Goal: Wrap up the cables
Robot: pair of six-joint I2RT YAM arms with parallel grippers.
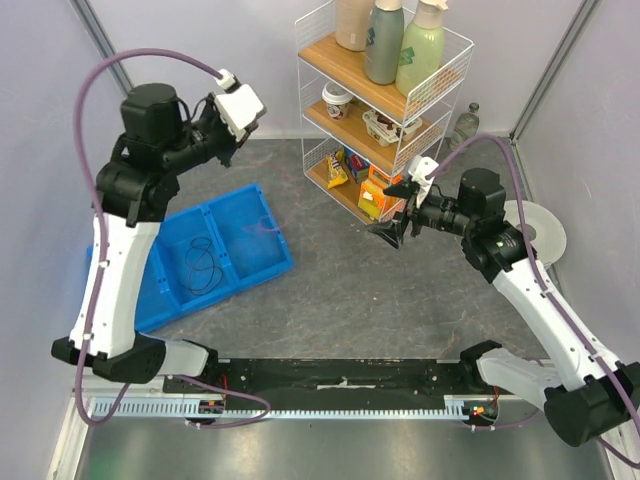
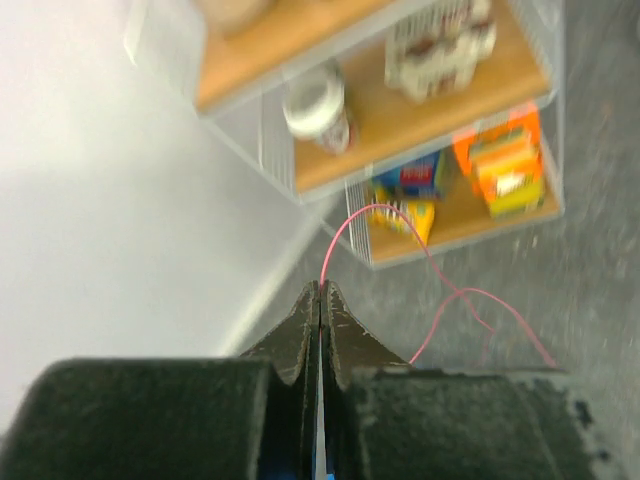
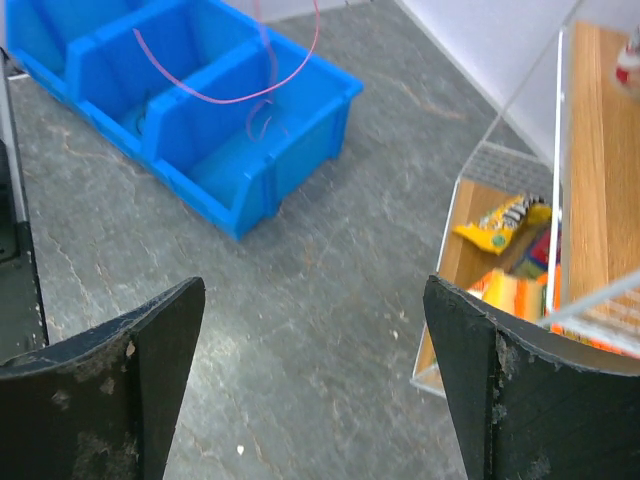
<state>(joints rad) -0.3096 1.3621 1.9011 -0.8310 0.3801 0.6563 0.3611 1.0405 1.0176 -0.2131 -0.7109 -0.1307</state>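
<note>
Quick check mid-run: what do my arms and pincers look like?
The left arm and right arm have white link shells with black joints and bases. A mauve cable loops along each, and a white camera box sits at each wrist. The left pincer is slim and black with serrated inner edges; the right pincer has broad black fingers scuffed with pale specks.

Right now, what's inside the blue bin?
A black cable lies coiled in the blue bin's middle compartment; a pink cable runs from the end one to the left gripper. The left arm hides most of the third.
</note>
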